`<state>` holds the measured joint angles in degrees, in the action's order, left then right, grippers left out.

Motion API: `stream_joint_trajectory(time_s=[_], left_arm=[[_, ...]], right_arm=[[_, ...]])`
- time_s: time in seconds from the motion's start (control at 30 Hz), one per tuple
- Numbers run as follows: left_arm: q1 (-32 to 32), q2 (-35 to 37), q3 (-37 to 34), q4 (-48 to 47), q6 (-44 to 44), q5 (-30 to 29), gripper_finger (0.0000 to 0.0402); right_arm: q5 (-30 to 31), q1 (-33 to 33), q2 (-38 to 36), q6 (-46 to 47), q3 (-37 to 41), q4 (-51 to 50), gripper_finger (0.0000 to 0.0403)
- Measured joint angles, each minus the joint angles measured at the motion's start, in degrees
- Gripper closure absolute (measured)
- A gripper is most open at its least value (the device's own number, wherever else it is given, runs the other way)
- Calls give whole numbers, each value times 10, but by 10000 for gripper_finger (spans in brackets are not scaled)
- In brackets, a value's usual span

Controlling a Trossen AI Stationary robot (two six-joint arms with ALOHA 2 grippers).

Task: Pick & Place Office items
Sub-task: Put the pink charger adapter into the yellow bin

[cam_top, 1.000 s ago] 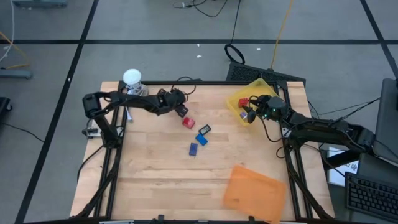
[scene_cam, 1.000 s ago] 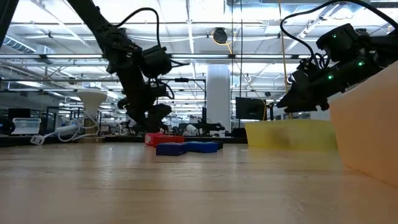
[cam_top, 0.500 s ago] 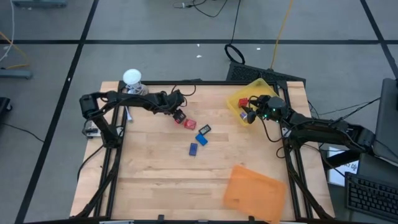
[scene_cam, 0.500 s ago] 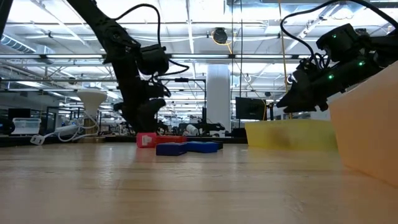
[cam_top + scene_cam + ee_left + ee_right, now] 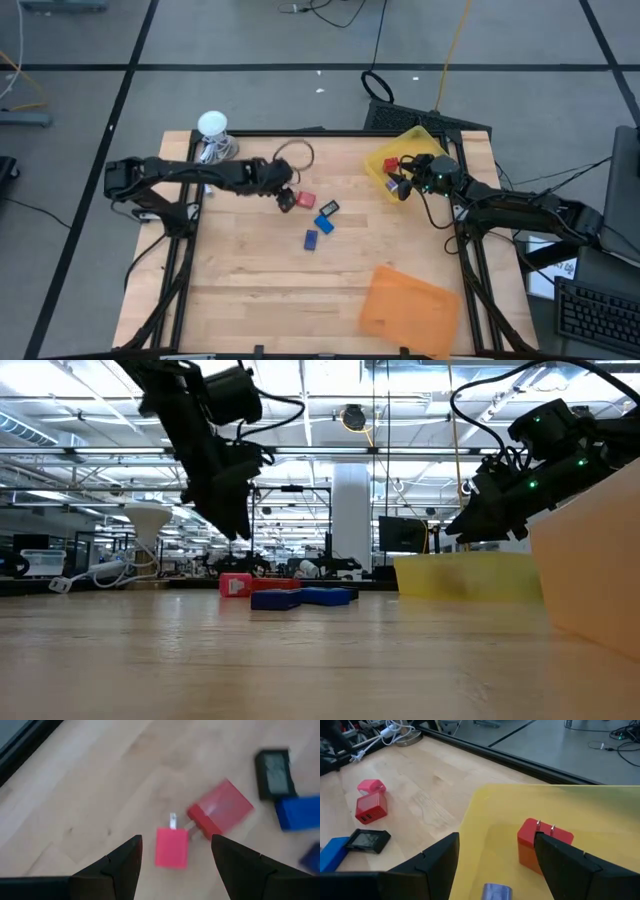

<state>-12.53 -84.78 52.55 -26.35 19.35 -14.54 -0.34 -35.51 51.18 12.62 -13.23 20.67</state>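
Note:
My left gripper (image 5: 176,839) (image 5: 286,198) is open and raised above the table (image 5: 235,525). Straight below it, a pink piece (image 5: 171,847) lies flat on the wood next to a red block (image 5: 220,810) (image 5: 305,201). Beside those are a black piece (image 5: 328,208), a blue piece (image 5: 325,223) and a dark blue piece (image 5: 311,240). My right gripper (image 5: 497,837) (image 5: 402,186) is open and hovers over the yellow tray (image 5: 485,815) (image 5: 415,145). The tray holds a red block (image 5: 545,845) and a pale blue piece (image 5: 497,892).
An orange tray (image 5: 405,305) lies at the near right of the table. A white ball-shaped object with a cord (image 5: 212,125) stands at the far left corner, with a cable loop (image 5: 293,152) near it. Bare wood (image 5: 240,270) spreads over the near left.
My left gripper was low at the pink piece beside the red block. It has since risen well above the table and shifted slightly toward the near edge. The pink piece stays on the wood. My right arm has kept still.

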Motion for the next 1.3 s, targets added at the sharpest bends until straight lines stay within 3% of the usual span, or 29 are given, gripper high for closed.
stream_joint_trajectory(time_s=[0.3,0.93,1.3], left_arm=[[88,1,-110,120,51,-134,160],[41,1,-331,561,-8,-41,161],[41,0,-335,552,-37,-78,160]], right_arm=[[-15,0,0,0,0,1,156],[-17,0,0,4,0,5,156],[-17,0,0,4,0,5,156]])
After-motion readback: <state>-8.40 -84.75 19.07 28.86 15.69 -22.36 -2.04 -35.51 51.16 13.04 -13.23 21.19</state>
